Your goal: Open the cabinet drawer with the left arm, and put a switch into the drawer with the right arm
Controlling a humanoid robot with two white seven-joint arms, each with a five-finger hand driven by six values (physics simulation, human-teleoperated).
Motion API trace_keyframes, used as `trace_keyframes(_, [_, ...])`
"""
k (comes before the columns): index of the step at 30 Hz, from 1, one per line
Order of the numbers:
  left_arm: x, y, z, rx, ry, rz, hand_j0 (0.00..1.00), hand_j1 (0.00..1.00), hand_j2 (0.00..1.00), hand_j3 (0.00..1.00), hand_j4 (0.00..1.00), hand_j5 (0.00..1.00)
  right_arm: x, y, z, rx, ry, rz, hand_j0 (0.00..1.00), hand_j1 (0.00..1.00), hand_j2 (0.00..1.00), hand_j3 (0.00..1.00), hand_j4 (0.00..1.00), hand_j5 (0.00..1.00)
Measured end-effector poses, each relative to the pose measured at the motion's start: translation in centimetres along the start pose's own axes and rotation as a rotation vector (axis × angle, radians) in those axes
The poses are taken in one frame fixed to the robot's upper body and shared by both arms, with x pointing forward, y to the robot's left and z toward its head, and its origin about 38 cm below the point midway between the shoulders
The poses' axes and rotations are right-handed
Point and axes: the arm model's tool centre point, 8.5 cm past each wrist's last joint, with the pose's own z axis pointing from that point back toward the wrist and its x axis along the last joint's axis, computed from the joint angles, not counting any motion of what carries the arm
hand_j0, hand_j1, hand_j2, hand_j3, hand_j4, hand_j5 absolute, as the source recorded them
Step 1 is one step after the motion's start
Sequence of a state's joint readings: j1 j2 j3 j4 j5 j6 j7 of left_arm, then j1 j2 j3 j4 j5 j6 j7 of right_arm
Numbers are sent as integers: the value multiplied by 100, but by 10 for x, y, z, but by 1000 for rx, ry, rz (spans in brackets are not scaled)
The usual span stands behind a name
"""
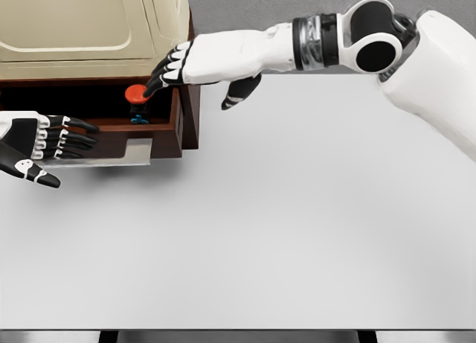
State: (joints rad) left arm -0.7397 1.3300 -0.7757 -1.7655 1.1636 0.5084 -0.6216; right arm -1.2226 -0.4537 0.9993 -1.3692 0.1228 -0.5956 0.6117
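- White bench [282, 231] fills most of the view, bare in front of the cabinet.
- The cabinet [89, 30], cream above and dark wood below, stands at the upper left; its drawer [167, 138] is pulled out.
- The right hand [175, 68] reaches over the open drawer, fingertips touching the switch's red cap; whether they pinch it or only rest on it, I cannot tell.
- The left hand [37, 146] sits at the drawer front, fingers spread and relaxed, holding nothing.
- The switch [137, 97], red on top with a blue base, lies inside the drawer near its right wall.
- Risk: withdrawing carelessly could drag the switch out or tip it; bumping the front could push the drawer shut.
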Motion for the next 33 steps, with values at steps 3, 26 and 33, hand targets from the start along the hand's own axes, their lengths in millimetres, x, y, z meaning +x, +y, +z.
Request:
trace_keyframes(3, [5, 1, 0, 17, 20, -33, 100, 100, 100, 100, 100, 100, -15, 10, 47, -9, 87, -15, 100, 100, 100, 100, 100, 100])
trace_keyframes(26, [76, 3, 39, 60, -111, -75, 100, 100, 100, 100, 100, 100, -41, 108, 144, 101, 308, -205, 100, 100, 100, 100, 100, 100])
trace_keyframes(33, [86, -3, 24, 16, -142, -90, 100, 100, 100, 100, 100, 100, -42, 123, 147, 113, 320, -241, 100, 100, 100, 100, 100, 100])
